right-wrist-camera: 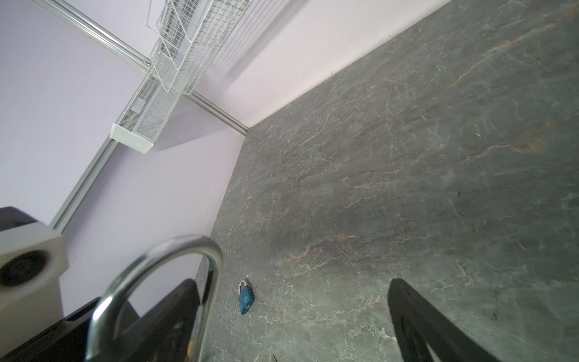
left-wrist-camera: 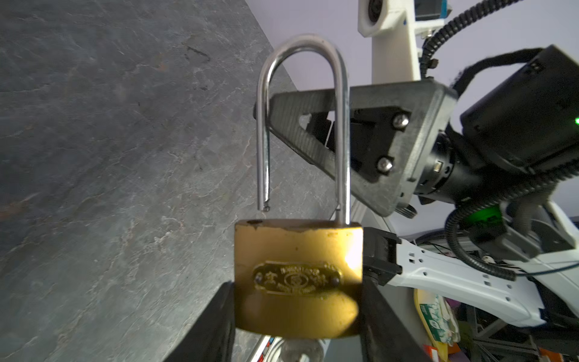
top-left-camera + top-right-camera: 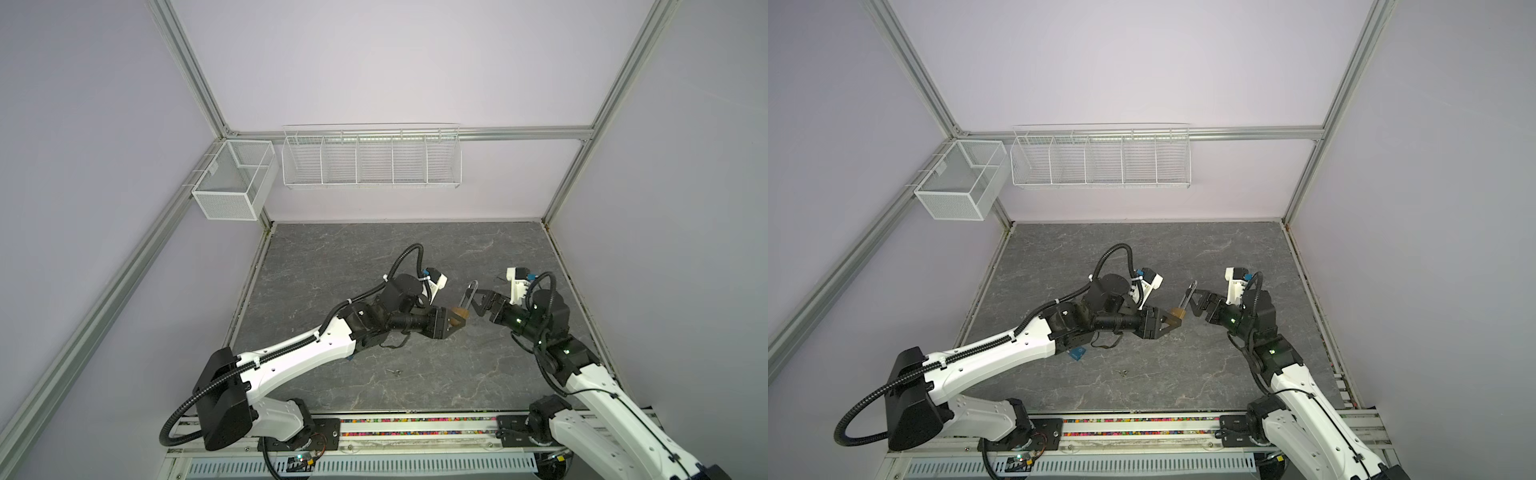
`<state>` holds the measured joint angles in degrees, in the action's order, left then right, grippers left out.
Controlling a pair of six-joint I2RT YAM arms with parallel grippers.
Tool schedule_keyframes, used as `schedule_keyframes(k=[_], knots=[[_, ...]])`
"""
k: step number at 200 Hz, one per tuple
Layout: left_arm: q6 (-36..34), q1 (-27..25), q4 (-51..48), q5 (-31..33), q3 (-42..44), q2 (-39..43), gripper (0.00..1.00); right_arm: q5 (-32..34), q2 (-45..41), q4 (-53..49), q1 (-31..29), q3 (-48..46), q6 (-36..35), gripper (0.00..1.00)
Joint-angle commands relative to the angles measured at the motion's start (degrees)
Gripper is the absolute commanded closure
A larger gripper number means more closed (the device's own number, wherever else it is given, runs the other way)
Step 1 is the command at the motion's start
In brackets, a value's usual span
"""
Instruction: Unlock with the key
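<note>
Left fingers (image 2: 213, 329) grip the brass padlock (image 2: 297, 307), shackle (image 2: 343, 125) sprung; right fingers (image 2: 423, 103) spread wide beside the shackle; nameplate (image 2: 296, 278) lettering unreadable.

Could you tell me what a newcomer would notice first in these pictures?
The brass padlock clamped in the left gripper over the table's middle, its shackle open. Next, the right gripper, open beside that shackle, and a blue padlock lying beneath the left arm.
</note>
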<state>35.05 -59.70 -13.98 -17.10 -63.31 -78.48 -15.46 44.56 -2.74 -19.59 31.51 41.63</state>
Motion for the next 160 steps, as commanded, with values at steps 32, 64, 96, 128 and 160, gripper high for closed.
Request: schedule_keyframes(k=[32, 64, 96, 128, 160], knots=[[-4.37, -1.73, -3.09, 6.91, -7.65, -1.12, 1.00, 3.95, 1.58, -9.84, -0.14, 3.24, -3.53, 0.02], [-3.81, -1.75, -1.86, 6.40, -7.03, -1.25, 1.00, -2.37, -1.58, 2.35, -0.17, -1.27, -0.70, 0.01], [-3.32, -1.65, -0.61, 5.42, -6.06, -0.53, 1.00, -3.20, -6.40, 7.84, -0.18, -4.69, 1.39, 0.01], [-3.13, -1.69, 2.12, 2.19, -4.90, -0.18, 1.00, -5.54, -5.62, 14.01, -0.04, -6.55, 3.94, 0.02], [-2.35, -1.65, 6.17, -1.51, -3.27, 0.81, 1.00, -5.87, -2.84, 17.21, -0.07, -6.80, 5.13, 0.02]])
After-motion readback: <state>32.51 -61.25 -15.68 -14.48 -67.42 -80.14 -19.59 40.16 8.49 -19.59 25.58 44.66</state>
